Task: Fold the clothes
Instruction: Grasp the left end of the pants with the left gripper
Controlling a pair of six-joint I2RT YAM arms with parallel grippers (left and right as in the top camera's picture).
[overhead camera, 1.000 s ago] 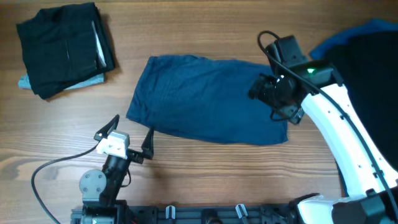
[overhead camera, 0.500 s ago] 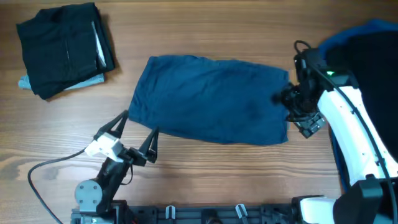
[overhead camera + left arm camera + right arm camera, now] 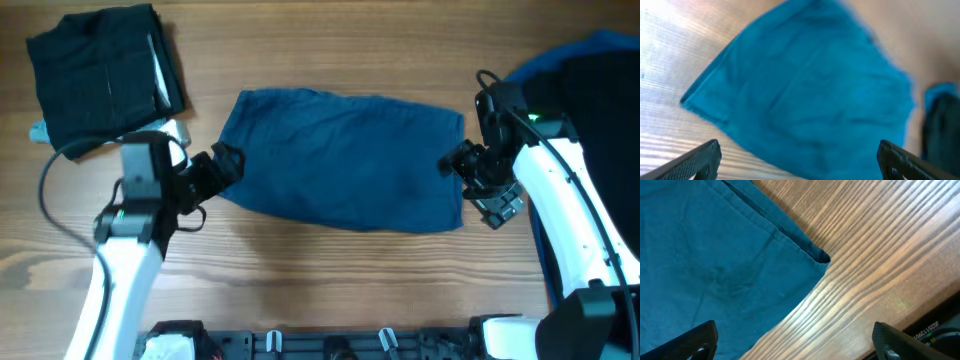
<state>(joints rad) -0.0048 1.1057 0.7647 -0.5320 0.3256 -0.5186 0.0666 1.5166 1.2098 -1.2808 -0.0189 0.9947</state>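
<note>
The navy shorts (image 3: 340, 170) lie flat on the counter (image 3: 330, 290), long axis running arm to arm, so each short edge sits just ahead of an end effector. The left end effector (image 3: 222, 166) is at the left edge and the right end effector (image 3: 458, 166) at the right edge, near a corner. Both are spread wide and empty, tilted down toward the cloth; neither arm looks clearly nearer, so a two-armed fold seems likely.

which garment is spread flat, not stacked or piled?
The blue garment in the middle: spread flat. The black stack top left is already folded; the black-and-blue pile at right is heaped.
</note>
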